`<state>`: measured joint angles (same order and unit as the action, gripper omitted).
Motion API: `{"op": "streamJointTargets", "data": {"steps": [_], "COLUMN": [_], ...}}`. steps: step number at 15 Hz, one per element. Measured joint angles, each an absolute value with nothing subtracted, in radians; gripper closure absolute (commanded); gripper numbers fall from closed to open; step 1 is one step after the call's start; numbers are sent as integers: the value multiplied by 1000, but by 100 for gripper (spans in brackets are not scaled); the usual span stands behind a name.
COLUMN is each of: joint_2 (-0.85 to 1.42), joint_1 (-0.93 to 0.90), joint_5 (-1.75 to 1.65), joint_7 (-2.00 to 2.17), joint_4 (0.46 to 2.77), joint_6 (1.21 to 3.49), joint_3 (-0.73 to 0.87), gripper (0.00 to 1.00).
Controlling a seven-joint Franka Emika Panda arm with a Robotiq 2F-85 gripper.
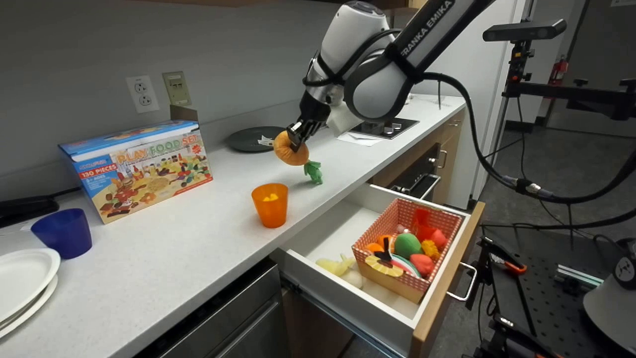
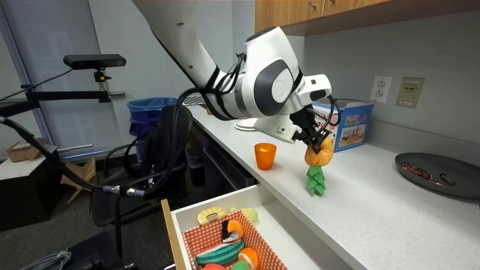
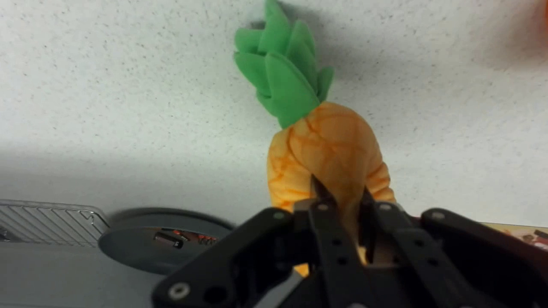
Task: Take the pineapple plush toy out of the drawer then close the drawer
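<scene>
My gripper (image 3: 341, 184) is shut on the orange body of the pineapple plush toy (image 3: 329, 137), pinching the cloth between its fingers. In both exterior views, the gripper (image 1: 298, 138) (image 2: 317, 145) holds the toy (image 1: 288, 155) (image 2: 322, 155) over the white counter. Its green tuft hangs down close to the counter; whether it touches is unclear. The drawer (image 1: 343, 226) is pulled open below the counter, with its brown front and metal bar handle (image 1: 466, 283) toward the room. It also shows in an exterior view (image 2: 296, 225).
A checked box (image 1: 382, 223) of toy fruits sits in the drawer, with pale toys beside it. On the counter stand an orange cup (image 1: 271, 206), a blue cup (image 1: 64, 233), white plates (image 1: 25, 278), a play food box (image 1: 144, 169) and a dark pan (image 2: 442, 172).
</scene>
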<state>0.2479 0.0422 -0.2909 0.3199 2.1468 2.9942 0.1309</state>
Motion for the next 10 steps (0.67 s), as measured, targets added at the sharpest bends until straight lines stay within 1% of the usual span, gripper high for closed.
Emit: {"op": "streamJointTargets", "data": {"steps": [4, 7, 8, 9, 10], "joint_2": [375, 431, 443, 452, 459], "joint_1": [-50, -65, -64, -63, -64], "joint_5": [-351, -340, -335, -329, -304], "joint_7": [482, 498, 498, 495, 479], "joint_4": [2050, 1999, 1986, 1976, 1966], "joint_6": [3005, 2976, 2958, 2935, 2913], "joint_3": [228, 222, 215, 206, 200], "gripper": [96, 96, 61, 59, 53]}}
